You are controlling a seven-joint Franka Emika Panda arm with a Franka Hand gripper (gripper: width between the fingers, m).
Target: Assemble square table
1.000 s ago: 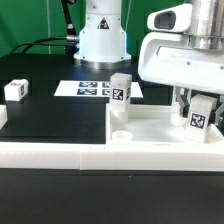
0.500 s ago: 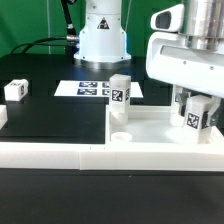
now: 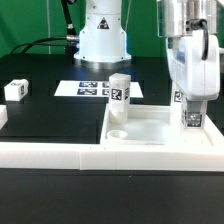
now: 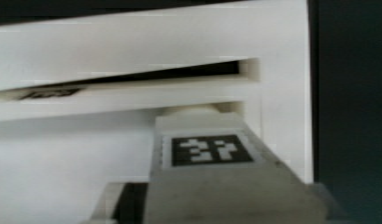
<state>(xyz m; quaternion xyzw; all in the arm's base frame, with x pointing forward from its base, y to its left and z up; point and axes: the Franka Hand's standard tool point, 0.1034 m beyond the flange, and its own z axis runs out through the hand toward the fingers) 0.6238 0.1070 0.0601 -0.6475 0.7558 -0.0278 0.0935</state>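
Gripping a tagged leg block (image 3: 193, 118), the end effector (image 3: 193, 108) holds it upright over the square slab (image 3: 150, 128) at the exterior view's right corner. Two legs (image 3: 120, 94) already stand at the slab's far corners; a near corner hole (image 3: 118, 131) is unfilled. Another leg block (image 3: 15, 89) lies on the black surface (image 3: 55, 115), well apart, so roughly half the legs seem left.
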